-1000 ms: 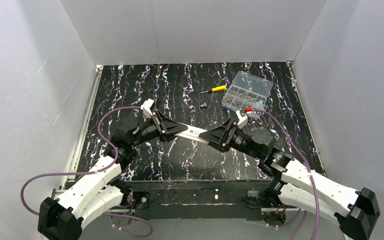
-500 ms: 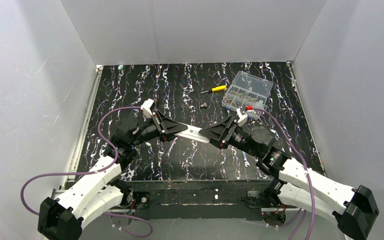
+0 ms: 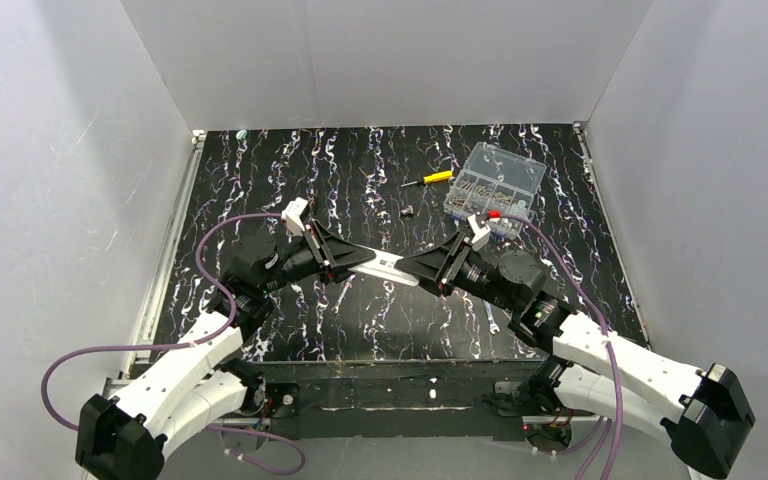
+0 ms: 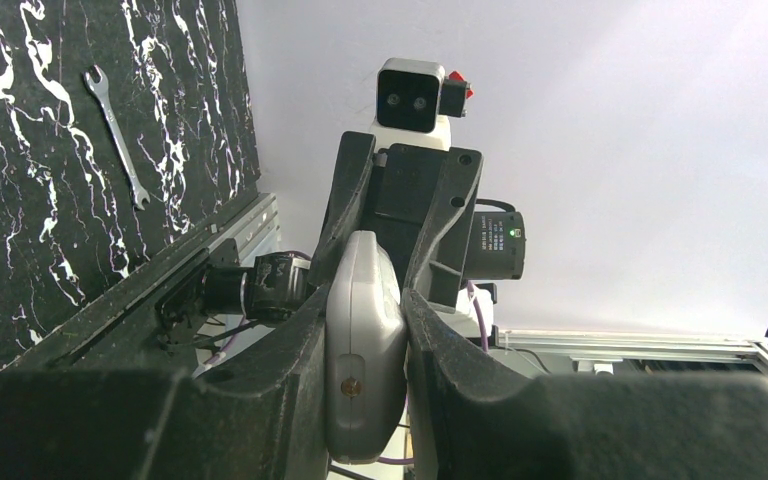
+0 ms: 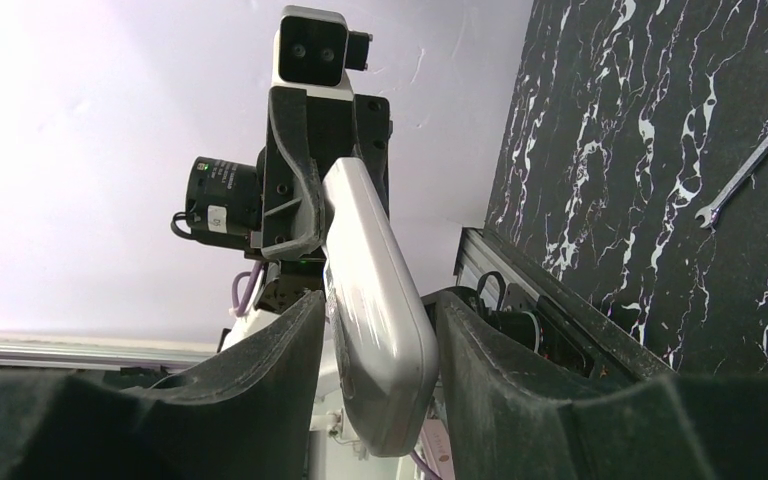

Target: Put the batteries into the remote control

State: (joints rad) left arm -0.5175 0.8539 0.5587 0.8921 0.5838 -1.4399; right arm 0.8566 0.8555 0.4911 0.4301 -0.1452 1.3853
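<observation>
Left tool (image 4: 363, 300) clamps one end of the remote control (image 3: 385, 266), holding it off the bench (image 3: 260, 160), midway across. Right tool (image 5: 375, 305) brackets the other end; you can see it between the jaws. No batteries in view, so loading looks unstarted. Dark print on the remote's upper side is unreadable.

White walls (image 3: 380, 55), black marbled tabletop (image 3: 360, 170)

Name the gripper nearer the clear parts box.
Right. The right gripper sits just near-left of the clear parts box; the left gripper is farther left, at the far end of the remote control.
</observation>
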